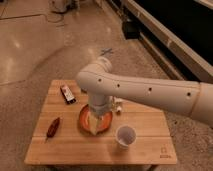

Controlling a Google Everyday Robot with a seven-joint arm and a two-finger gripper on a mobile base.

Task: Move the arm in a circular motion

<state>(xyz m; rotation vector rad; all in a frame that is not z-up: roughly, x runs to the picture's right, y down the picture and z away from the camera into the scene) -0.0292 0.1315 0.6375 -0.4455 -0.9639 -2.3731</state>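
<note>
The big glossy white arm point(150, 90) with small dark dots reaches in from the right edge, bends at a rounded joint point(97, 80) and points down over the wooden table point(55, 150). Its narrow tip, the gripper point(96, 125), hangs over the orange bowl point(82, 120) at the table's middle and hides much of it.
A white cup point(125, 136) stands front right of the bowl. A dark snack bar point(67, 94) lies at the back left, a red-brown item point(52, 127) at the left, a white bottle point(119, 106) partly behind the arm. Blue tape cross point(106, 51) marks the floor.
</note>
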